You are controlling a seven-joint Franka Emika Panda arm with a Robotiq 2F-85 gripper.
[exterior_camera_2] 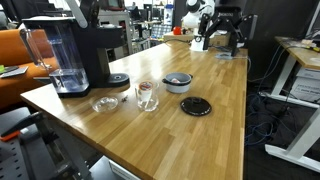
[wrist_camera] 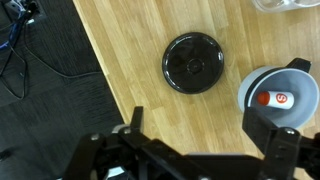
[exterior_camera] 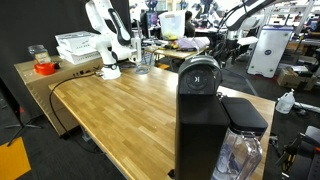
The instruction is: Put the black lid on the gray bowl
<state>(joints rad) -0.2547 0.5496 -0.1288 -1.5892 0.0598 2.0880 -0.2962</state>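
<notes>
Our fingers [wrist_camera: 136, 125] are standing wide apart with nothing between them, and the gripper [wrist_camera: 210, 128] is hanging above the wooden table [wrist_camera: 120, 60]. The black lid [wrist_camera: 195, 63] is lying flat on the wood ahead of it, just beside the gray bowl [wrist_camera: 280, 95] but not touching it. We are judging the lid light, stiff, thin and probably slick. Flat on the table, it is offering little edge, so we are favouring what looks like a raised middle part.
</notes>
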